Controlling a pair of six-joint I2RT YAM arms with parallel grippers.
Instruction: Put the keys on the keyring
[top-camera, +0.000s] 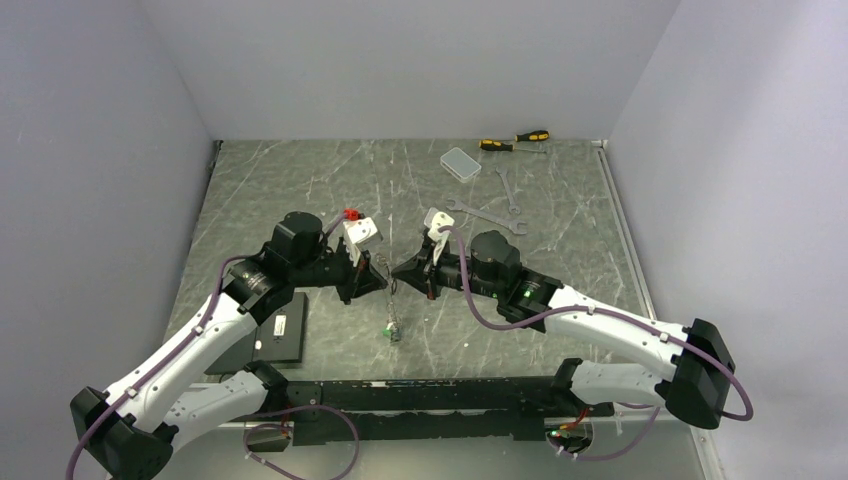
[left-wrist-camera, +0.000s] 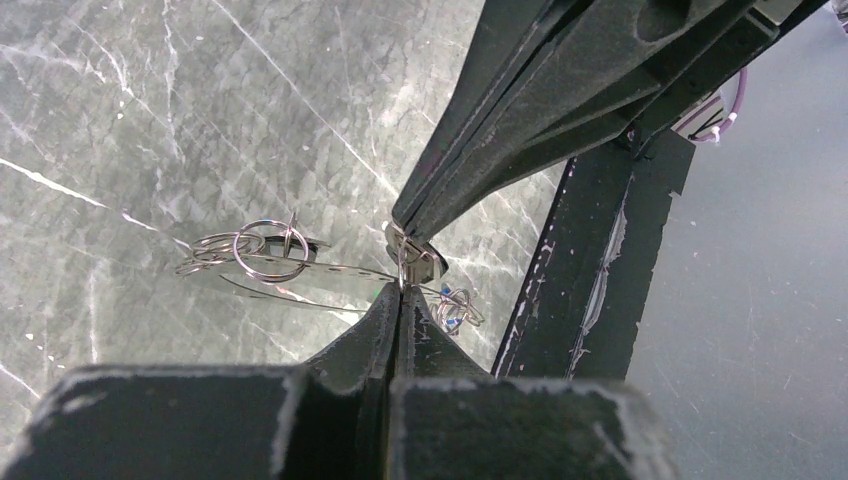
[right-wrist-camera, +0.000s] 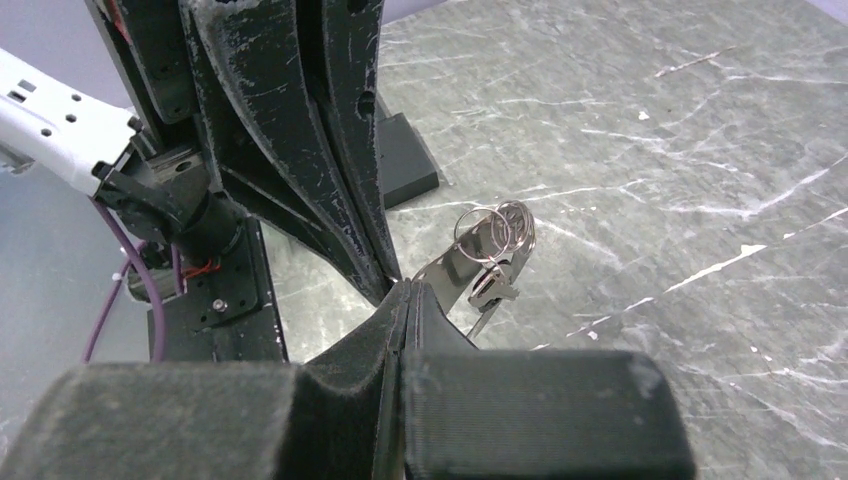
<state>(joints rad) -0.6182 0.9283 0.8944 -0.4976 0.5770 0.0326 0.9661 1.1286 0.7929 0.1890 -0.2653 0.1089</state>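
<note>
Both arms are nose to nose in the middle of the table, tips nearly touching, and this is the fiddly part. The left gripper (left-wrist-camera: 400, 303) has its jaws pressed flat together with no gap at all, and a thin loop of wire runs in between the tips. That looks like the keyring (left-wrist-camera: 403, 270), though so little of it shows that I can't be sure.

The right gripper (right-wrist-camera: 405, 295) is clamped just as tight, pinching a small dark piece. A flat silver strip is part of the bunch at the left gripper, with a cluster of small split rings (right-wrist-camera: 495, 228) at its far end. From the left wrist view, that strip lies across and to the left of the tips.

Just below the meeting point, on the near side of the jaws, sits a little bunch of keys (top-camera: 393, 331) showing green and blue. I can't tell whether it hangs from the ring or lies on the marble.

As for progress, I'd call it mid-threading. One small piece is presented right at the ring, but nothing shows it hooked over the wire yet. If the bunch below is already on, this dark piece may be among the last. If not, most of the job remains.
</note>
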